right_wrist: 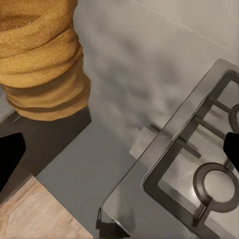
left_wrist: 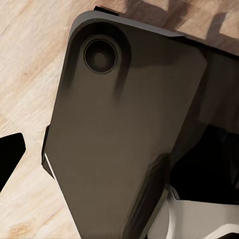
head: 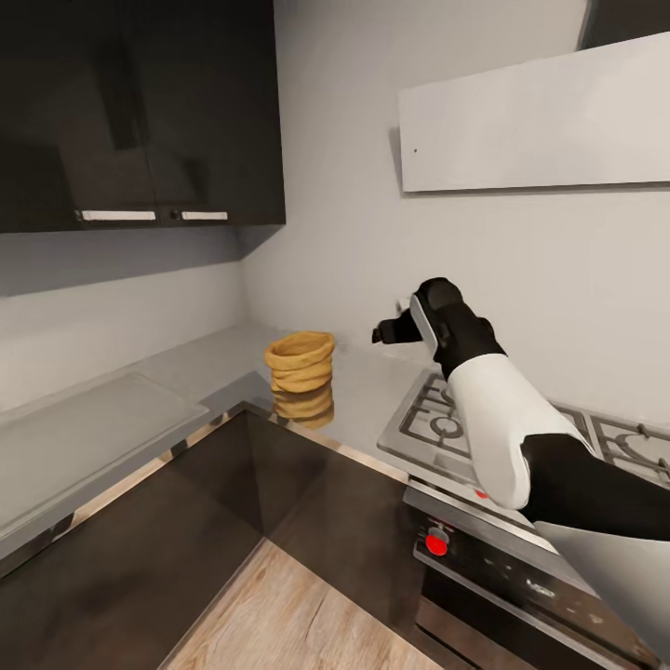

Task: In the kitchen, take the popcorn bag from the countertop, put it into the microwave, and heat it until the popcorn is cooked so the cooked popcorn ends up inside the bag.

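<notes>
Your right gripper (head: 389,329) hangs in the air above the countertop (head: 372,391), between the popcorn bag (head: 301,373) and the gas hob (head: 447,423), holding nothing. In the right wrist view its dark fingertips (right_wrist: 10,154) sit at opposite edges of the picture with a wide gap between them, so the jaws are spread. Through that gap you look down on grey counter, the popcorn bag (right_wrist: 42,59) to one side and the hob's grate and a burner ring (right_wrist: 211,181) to the other. The bag stands upright near the counter's inner corner, close to the front edge, its rolled rim open at the top; you cannot see what is inside it. It is apart from your gripper, not touching. The oven (head: 521,577) with its red knob (head: 435,542) sits under the hob. Your left gripper (left_wrist: 10,154) shows as one dark fingertip over pale wood floor (left_wrist: 30,59) beside the robot's dark base (left_wrist: 119,134); you cannot tell how its jaws stand.
</notes>
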`<state>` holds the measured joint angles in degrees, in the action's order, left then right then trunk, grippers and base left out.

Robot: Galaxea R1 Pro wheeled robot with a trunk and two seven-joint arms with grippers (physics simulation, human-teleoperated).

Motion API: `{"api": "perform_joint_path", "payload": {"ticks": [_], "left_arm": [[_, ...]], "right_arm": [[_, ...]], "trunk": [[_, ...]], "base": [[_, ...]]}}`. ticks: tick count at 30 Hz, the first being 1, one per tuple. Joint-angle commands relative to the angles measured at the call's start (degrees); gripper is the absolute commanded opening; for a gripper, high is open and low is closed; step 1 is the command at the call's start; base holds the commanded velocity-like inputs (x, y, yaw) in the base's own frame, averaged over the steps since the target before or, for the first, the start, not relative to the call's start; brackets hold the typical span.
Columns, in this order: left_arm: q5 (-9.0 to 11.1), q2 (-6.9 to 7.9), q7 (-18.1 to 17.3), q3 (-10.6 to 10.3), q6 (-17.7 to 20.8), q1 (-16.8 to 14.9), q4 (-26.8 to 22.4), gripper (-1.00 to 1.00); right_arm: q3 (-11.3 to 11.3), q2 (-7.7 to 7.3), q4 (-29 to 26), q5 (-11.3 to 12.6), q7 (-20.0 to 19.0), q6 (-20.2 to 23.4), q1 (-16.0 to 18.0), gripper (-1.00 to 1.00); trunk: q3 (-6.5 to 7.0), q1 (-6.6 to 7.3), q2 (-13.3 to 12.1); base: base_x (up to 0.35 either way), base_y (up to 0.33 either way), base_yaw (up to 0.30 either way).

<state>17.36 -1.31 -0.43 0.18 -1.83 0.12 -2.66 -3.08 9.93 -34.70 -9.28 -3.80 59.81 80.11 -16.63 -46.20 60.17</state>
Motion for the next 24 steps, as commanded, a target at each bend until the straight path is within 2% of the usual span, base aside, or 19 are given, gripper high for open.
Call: {"api": "perform_joint_path", "payload": {"ticks": [1, 10, 24], "left_arm": [[0.3, -0.01, -0.06, 0.0, -0.1, 0.03, -0.06, 1.0], [0.28, 0.06, -0.29, -0.07, -0.1, 0.01, -0.06, 1.0], [0.21, 0.08, -0.45, -0.09, -0.1, 0.02, -0.06, 1.0]], "right_arm": [[-0.69, 0.07, -0.05, -0.56, -0.41, 0.19, 0.04, 1.0], [-1.05, 0.07, -0.02, -0.53, -0.41, 0.19, 0.05, 1.0], [-0.97, 0.07, 0.55, -0.82, -0.17, 0.19, 0.05, 1.0]], "trunk": [[-0.06, 0.0, 0.04], [-0.06, 0.0, 0.04], [-0.06, 0.0, 0.04]], "base": [[0.0, 0.0, 0.0], [0.039, 0.0, 0.0], [0.301, 0.0, 0.0]]}}
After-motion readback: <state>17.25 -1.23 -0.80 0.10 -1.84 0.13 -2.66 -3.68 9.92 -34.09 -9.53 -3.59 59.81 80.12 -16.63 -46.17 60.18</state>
